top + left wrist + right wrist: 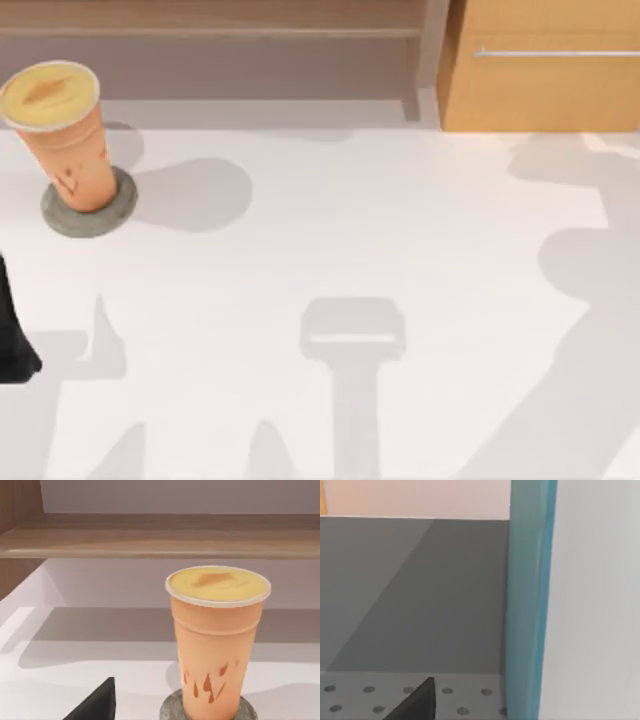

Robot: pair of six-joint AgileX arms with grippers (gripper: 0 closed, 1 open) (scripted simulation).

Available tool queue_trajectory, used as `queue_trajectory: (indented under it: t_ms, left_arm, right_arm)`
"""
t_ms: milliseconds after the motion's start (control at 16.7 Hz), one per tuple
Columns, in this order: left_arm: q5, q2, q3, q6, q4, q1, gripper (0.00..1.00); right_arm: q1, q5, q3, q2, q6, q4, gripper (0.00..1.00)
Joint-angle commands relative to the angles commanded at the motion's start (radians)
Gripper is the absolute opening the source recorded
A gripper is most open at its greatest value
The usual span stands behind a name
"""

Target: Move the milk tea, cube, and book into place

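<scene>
milk tea [60, 135] on grey disc [88, 212], white table [400, 220]

The white table [380, 230] lies open across its middle, right and near parts. At far left the milk tea [68, 140] stands upright on a grey disc [88, 210]. A wooden shelf [210, 32] and cabinet [540, 85] block the far edge.

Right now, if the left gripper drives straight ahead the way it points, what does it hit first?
Most likely the milk tea, upright on a grey disc and a bit to one side of centre in the left wrist view. Behind it sits a wooden shelf. Depth is unclear, so it might just slip past.
</scene>
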Motion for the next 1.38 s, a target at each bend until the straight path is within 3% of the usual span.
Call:
queue_trajectory:
  t_ms: [1260, 1380]
  left_arm:
    - [0.000, 0.000, 0.000, 0.000, 0.000, 0.000, 1.00]
    - [0.000, 0.000, 0.000, 0.000, 0.000, 0.000, 1.00]
  right_arm:
    - [0.028, 0.029, 0.153, 0.099, -0.001, -0.055, 1.00]
    - [0.028, 0.029, 0.153, 0.099, -0.001, -0.055, 0.85]
